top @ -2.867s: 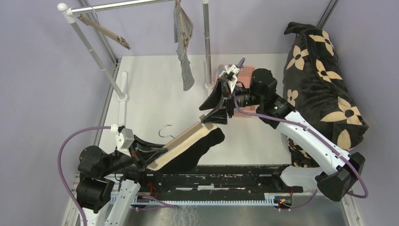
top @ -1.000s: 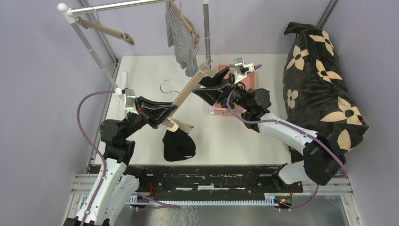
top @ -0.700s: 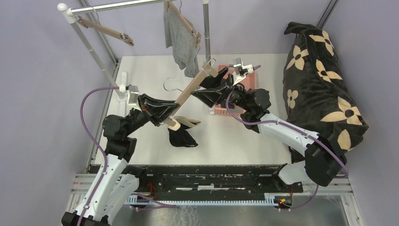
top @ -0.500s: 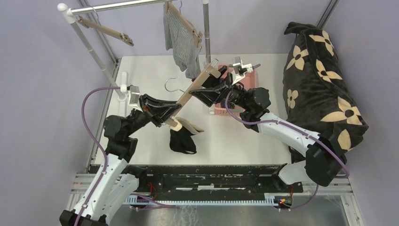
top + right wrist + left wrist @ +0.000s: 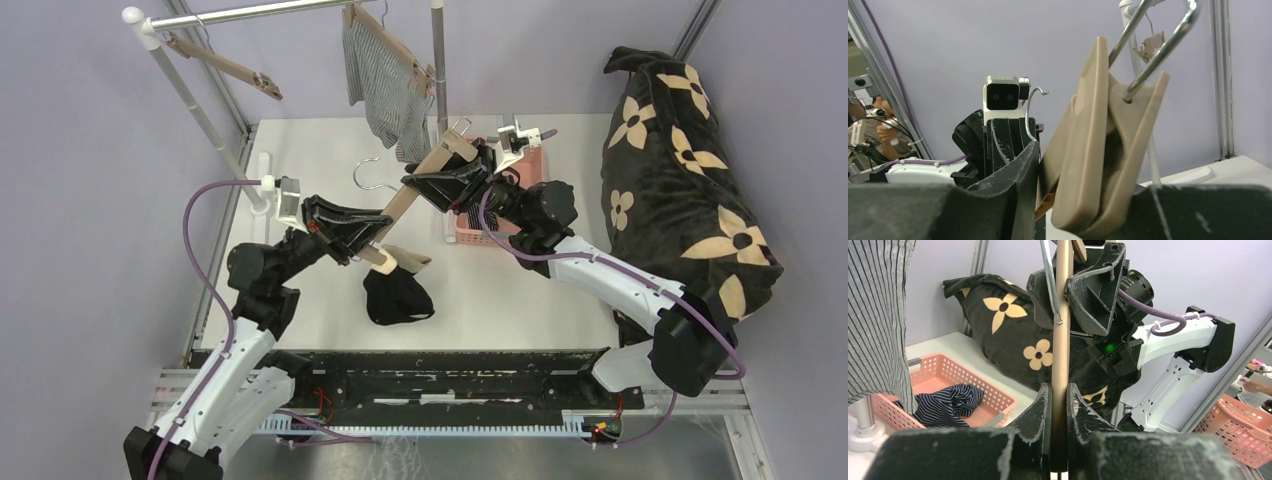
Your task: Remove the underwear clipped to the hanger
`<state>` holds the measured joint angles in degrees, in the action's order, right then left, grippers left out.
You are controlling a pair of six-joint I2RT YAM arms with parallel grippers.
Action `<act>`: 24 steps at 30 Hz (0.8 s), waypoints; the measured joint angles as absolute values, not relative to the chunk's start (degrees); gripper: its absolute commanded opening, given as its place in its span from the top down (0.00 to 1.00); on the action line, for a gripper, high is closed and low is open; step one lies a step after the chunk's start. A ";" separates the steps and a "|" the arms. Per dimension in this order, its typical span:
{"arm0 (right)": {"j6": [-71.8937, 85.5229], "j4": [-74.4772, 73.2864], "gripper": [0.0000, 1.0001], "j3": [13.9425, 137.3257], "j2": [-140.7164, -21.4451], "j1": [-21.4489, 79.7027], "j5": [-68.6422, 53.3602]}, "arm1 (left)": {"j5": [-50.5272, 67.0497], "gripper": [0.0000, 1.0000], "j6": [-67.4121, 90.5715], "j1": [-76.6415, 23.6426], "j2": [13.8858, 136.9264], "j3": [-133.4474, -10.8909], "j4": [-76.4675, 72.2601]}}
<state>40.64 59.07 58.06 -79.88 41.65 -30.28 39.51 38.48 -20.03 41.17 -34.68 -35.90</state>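
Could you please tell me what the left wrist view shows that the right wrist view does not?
Only the left wrist view shows the basket holding the navy briefs, the grey briefs hanging at the left, the cushion and the right gripper clamped on the hanger. Only the right wrist view shows the clip up close and the left arm's camera behind it. Both show the wooden hanger.

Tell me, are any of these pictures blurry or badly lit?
Top view: evenly lit and sharp, with only soft shadows on the white table. Left wrist view: its own jaws are a dark blur at the bottom, while the pink basket behind is crisp. Right wrist view: jaws likewise dark and soft, the tan hanger clip looming close.
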 measured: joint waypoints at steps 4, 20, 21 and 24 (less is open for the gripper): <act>40.12 58.22 0.66 58.06 -79.44 41.63 -29.58 | 38.89 0.97 39.77 -20.62 42.41 -34.24 -38.33; 37.43 49.25 0.99 59.59 -76.01 42.17 -30.46 | 35.22 0.33 39.51 -22.11 42.09 -34.06 -35.22; 36.53 48.21 0.99 59.59 -75.85 42.26 -30.83 | 34.33 0.29 39.03 -22.11 41.56 -34.13 -33.63; 34.50 45.91 0.99 59.59 -75.79 42.28 -31.11 | 32.25 0.27 37.19 -22.11 39.55 -34.52 -28.91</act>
